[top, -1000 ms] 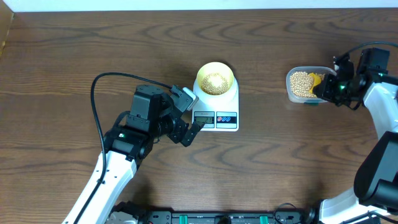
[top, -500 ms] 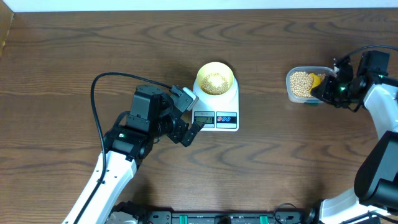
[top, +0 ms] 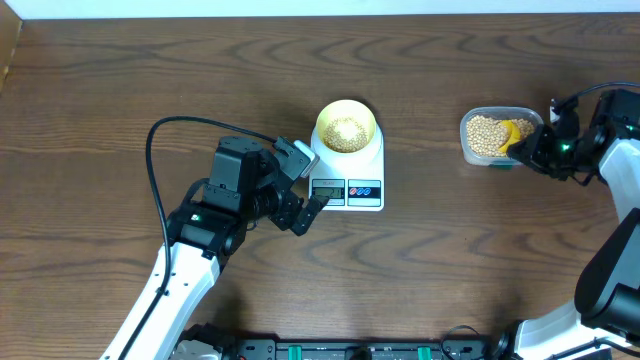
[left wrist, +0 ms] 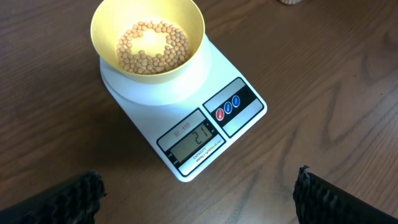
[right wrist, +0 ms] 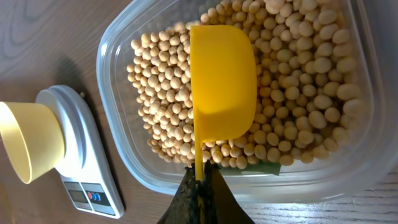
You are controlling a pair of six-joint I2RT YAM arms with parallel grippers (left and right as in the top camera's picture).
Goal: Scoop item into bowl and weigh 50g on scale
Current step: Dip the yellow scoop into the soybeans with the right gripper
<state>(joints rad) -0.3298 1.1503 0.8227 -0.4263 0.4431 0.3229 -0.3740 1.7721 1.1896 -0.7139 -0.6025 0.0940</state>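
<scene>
The pale-yellow bowl [top: 346, 127] [left wrist: 148, 45] stands on the white scale [top: 349, 170] [left wrist: 186, 112] and holds a layer of tan beans [left wrist: 153, 47]. My left gripper [top: 300, 205] [left wrist: 199, 199] hangs open just in front of the scale's display, nothing between its fingers. At the right, a clear tub [top: 492, 135] [right wrist: 118, 68] is full of beans [right wrist: 292, 81]. My right gripper [top: 530, 148] [right wrist: 200, 186] is shut on the thin handle of a yellow scoop [right wrist: 222, 78], whose cup lies over the beans in the tub.
The dark wooden table [top: 450, 260] carries only the scale and the tub. A black cable [top: 160, 140] loops from the left arm. The right arm [top: 615, 160] reaches in from the table's right edge.
My right arm has drawn back to the right by a little, the scoop still in its grip over the tub. The left arm and the scale have not moved.
</scene>
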